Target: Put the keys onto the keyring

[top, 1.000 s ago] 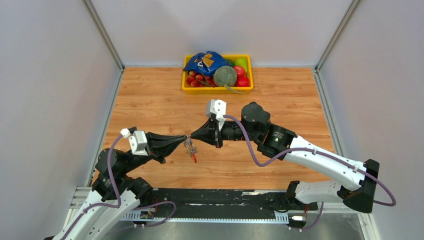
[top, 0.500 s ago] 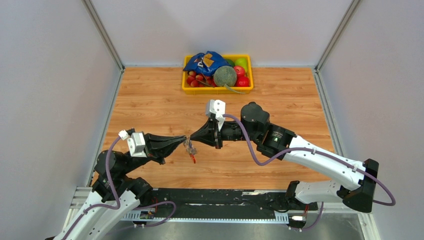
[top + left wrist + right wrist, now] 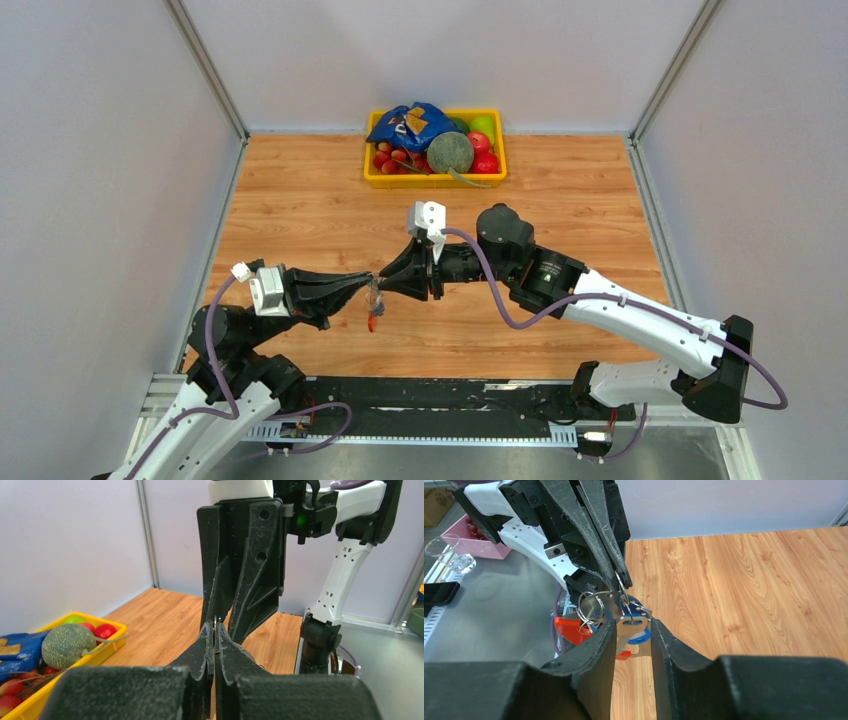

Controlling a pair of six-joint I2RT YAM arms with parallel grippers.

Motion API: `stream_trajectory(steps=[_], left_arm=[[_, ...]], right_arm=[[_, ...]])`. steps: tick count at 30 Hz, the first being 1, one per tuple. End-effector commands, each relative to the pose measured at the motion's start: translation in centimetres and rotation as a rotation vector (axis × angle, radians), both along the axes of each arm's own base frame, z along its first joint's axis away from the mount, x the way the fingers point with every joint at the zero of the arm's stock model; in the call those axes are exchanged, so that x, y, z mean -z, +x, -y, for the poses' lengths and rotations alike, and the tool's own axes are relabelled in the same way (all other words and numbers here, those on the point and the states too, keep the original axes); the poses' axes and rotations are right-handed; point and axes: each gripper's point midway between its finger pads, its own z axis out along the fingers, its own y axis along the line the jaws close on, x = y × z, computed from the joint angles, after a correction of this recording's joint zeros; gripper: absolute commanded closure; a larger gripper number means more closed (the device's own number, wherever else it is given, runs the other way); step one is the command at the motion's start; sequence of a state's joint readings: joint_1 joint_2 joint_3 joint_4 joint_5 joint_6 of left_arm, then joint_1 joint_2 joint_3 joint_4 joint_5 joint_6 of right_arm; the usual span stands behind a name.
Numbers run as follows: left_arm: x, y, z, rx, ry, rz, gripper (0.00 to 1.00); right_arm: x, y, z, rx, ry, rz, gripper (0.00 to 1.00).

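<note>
Red-clipped silvery wire keyring (image 3: 568,629) hangs above the wooden desk (image 3: 560,180), pinched in the fully closed left claw (image 3: 215,628). Right claw (image 3: 633,625) stands part open around the blue-headed metal keys (image 3: 642,636), seemingly gripping nothing. Light, stiff and slippery, the bunch probably swings; grasp a key by its plastic head.

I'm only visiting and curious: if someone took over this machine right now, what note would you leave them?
The left pincer is shut on the keyring, holding it in the air above the table.
The right pincer is open, tip to tip with the left one.
The keys hang in the bunch beside the red clip, with one blue head in the right pincer's gap.
Done: I cannot tell whether either key is threaded on.
Left to do: check that, then thread whatever is loose.
</note>
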State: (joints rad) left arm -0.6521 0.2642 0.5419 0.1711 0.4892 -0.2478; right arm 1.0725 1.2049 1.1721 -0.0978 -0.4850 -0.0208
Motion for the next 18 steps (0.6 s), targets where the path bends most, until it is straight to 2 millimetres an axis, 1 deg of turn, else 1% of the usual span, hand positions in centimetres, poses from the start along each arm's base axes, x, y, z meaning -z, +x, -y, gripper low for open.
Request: stream_trajectory(steps=[1,4,9,14,18], left_arm=[[-2.4,-1.1,-0.3,0.034,-0.079,0.051,1.00],[-2.8,-1.4,-0.3,0.053,-0.104,0.044,1.00],[-3.7,-1.9,-0.3,0.088,-0.143,0.040,1.00],[-4.4,-2.6,-0.2,0.140,-0.187,0.025,1.00],[-5.0,-3.3,-0.1,0.188,-0.212,0.025,1.00]], right_arm=[[-3.2,-1.1,1.9,-0.014,0.076,0.077,0.62],[-3.7,-1.2,2.5,0.000,0.083,0.103,0.59],[-4.8,-1.4,3.2,-0.005,0.099,0.148,0.57],[-5.5,-1.6,3.0,-0.029,0.104,0.177,0.57],[-6.4,-2.3,2.7,-0.069,0.118,0.171,0.59]])
